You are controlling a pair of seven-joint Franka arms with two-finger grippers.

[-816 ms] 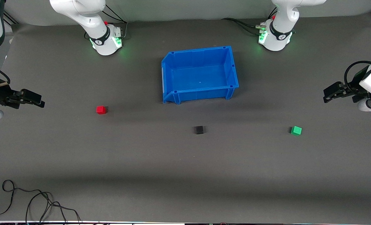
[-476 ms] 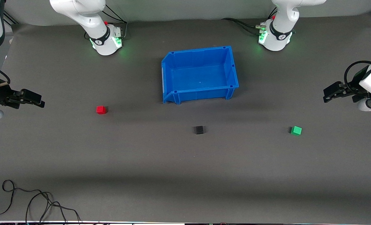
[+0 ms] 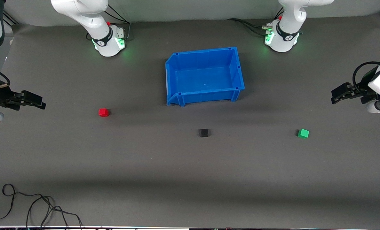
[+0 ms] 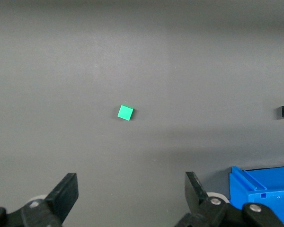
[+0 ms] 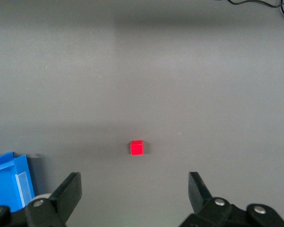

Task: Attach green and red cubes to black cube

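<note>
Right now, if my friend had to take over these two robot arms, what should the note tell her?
Left gripper: open, holding nothing, up at the left arm's end of the table. Right gripper: open, holding nothing, at the right arm's end.
The small matte black cube sits on the grey mat, nearer the front camera than the blue plastic bin.
The small bright green cube lies toward the left arm's end, the small bright red cube toward the right arm's end. All three are apart.
Done: nothing attached.
Left: pick up both coloured cubes and join them to the black one.
</note>
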